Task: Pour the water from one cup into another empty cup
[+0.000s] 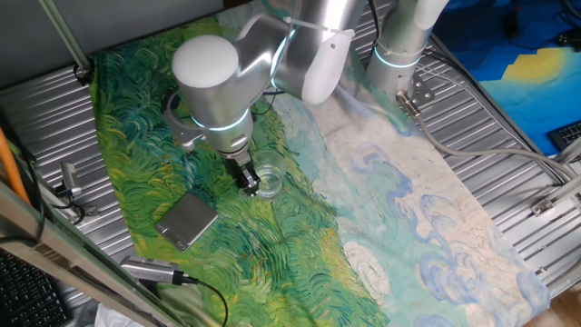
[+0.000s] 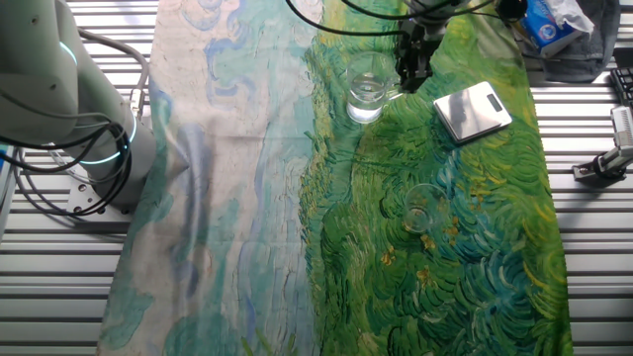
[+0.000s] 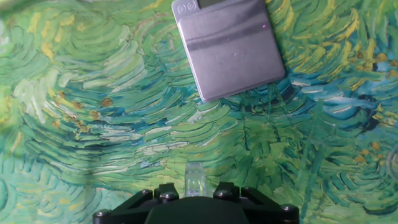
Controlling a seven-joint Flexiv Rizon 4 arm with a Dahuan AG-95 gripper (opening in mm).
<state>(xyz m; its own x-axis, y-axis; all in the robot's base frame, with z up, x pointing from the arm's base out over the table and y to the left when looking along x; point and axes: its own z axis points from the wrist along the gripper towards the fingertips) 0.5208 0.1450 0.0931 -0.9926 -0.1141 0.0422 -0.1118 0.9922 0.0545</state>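
A small clear glass cup (image 1: 270, 182) stands on the green part of the painted cloth, right of the grey flat block (image 1: 188, 221). My gripper (image 1: 247, 179) comes down at the cup's left edge, fingers close together on its side. In the other fixed view the same cup (image 2: 368, 91) sits just left of the gripper (image 2: 407, 79); the water in it is plain to see. A second clear cup (image 2: 420, 208) stands apart nearer that camera and looks empty. In the hand view a sliver of clear glass (image 3: 194, 180) shows between the jaws, with the grey block (image 3: 230, 46) beyond.
The painted cloth (image 1: 408, 209) covers a slatted metal table (image 1: 45, 118). The robot's base (image 2: 99, 148) with cables stands at the cloth's edge. A cabled tool (image 1: 150, 271) lies at the front left, and a blue box (image 2: 549, 20) sits off the cloth.
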